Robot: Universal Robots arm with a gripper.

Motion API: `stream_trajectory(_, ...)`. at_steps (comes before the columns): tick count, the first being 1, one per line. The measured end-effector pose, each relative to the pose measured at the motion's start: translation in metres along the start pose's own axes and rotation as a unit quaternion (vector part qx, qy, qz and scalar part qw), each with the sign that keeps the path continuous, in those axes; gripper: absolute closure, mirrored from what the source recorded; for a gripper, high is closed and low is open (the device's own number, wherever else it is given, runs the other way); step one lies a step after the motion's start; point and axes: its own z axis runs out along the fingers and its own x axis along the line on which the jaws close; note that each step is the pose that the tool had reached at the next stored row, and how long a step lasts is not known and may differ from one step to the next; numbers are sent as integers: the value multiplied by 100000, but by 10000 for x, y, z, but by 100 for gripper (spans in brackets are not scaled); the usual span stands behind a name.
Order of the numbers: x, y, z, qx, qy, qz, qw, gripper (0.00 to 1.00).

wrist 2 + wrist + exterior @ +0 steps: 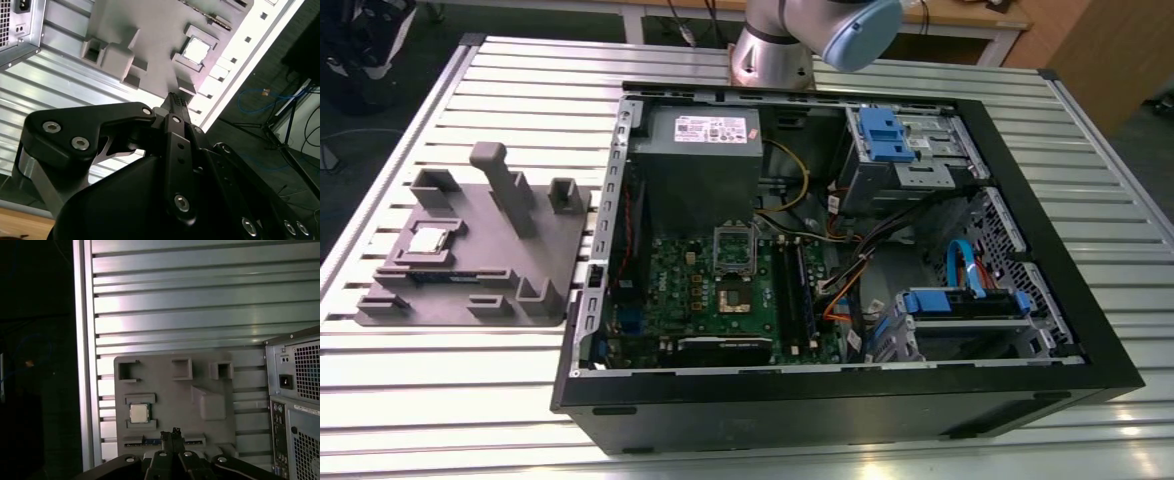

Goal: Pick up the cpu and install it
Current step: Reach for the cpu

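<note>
Currently I have the gripper (172, 432) pinched shut and empty, well above the grey fixture plate (165, 390), whose edge pocket holds the cpu (139, 413), off to one side of my fingertips.

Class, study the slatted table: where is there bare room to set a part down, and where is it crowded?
Free, in the exterior view: the table slats between the fixture plate and the near edge, and the strip beyond the plate. Crowded: the plate around the cpu, and inside the open case.
</note>
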Motion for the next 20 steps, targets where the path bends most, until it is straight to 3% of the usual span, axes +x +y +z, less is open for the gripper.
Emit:
stream_trajectory(15,402,-32,16,7,60,3,100000,90)
stream_trajectory(20,453,-36,20,4,91,2,100000,90)
